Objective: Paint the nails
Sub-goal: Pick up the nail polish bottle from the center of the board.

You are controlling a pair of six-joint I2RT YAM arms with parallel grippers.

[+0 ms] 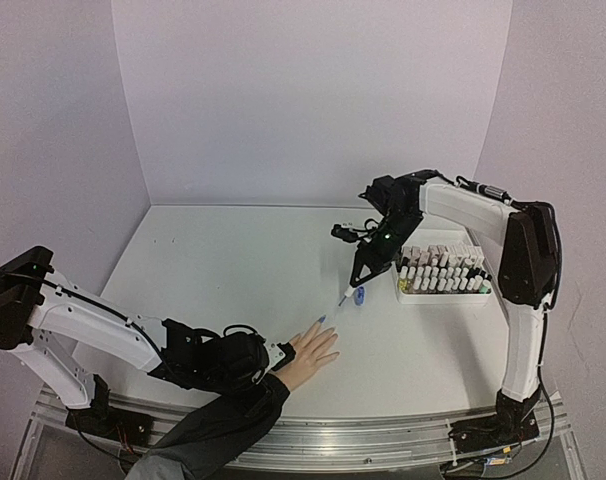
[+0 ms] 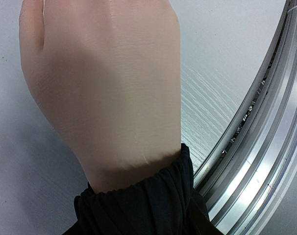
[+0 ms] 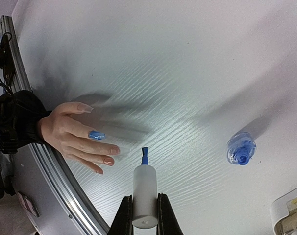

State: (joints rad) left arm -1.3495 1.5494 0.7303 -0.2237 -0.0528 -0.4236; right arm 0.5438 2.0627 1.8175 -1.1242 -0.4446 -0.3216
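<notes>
A light-skinned hand [image 1: 311, 352] with a dark sleeve [image 1: 233, 415] lies palm down near the table's front edge. In the right wrist view its index nail [image 3: 96, 135] is painted blue; the middle nail [image 3: 114, 151], the ring nail [image 3: 108, 161] and the thumb nail [image 3: 86, 108] are bare pink. My left gripper [image 1: 258, 362] sits at the sleeved wrist; the left wrist view shows only the back of the hand [image 2: 109, 78] and the sleeve [image 2: 138, 200], its fingers hidden. My right gripper [image 3: 144, 198] is shut on a white brush cap [image 3: 144, 183] with a blue brush tip [image 3: 144, 155], held above the table just right of the fingertips.
An open bottle of blue polish [image 3: 241, 150] stands on the table right of the brush, also in the top view [image 1: 359, 295]. A white tray [image 1: 413, 292] with several polish bottles stands at the right. The aluminium table rail [image 2: 256, 161] runs close beside the hand.
</notes>
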